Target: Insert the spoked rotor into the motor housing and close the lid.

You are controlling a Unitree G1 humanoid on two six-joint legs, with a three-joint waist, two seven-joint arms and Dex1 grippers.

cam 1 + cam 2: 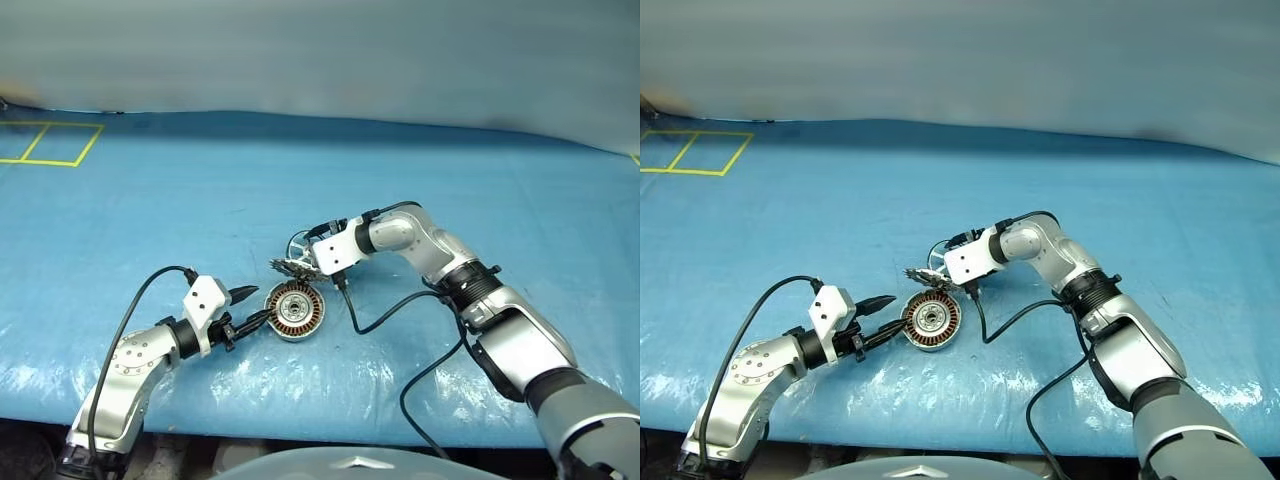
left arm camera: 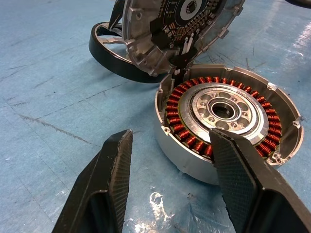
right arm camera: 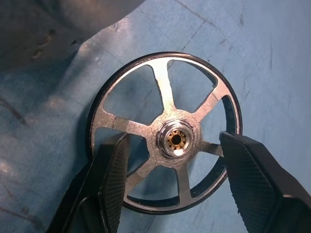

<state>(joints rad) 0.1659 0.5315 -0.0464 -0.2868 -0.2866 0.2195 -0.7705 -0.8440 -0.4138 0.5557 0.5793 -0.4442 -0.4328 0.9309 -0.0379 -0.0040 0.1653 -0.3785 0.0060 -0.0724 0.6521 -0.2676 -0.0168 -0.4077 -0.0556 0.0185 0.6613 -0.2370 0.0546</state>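
Sitting near the middle of the blue table point(image 1: 150, 180), a bit toward the front edge: housing point(image 1: 295, 312), open, copper windings up. Lid point(image 2: 172, 29) stands raised on its hinge at the housing's far side, toothed face toward the housing. Rotor point(image 3: 163, 133) lies flat on the cloth just behind the lid, black ring and silver spokes up, close to or touching the lid's back; can't tell which.

L gripper point(image 1: 247, 308) sits low at the housing's left side, jaws apart, holding nothing; in the left wrist view one finger point(image 2: 243, 179) overlaps the near rim, the other point(image 2: 104, 184) is over bare cloth. Contact w/ the rim can't be told.

R gripper point(image 3: 170, 184) is over the rotor, slanting down, jaws wide, one finger each side of the hub, not clamped on anything.

Room: wide bare cloth to the left, right and back of the parts; yellow tape squares point(image 1: 50, 143) at the far left corner, well apart. Front edge is nearest, w/ R arm's cable point(image 1: 395, 310) trailing on the cloth right of the housing.
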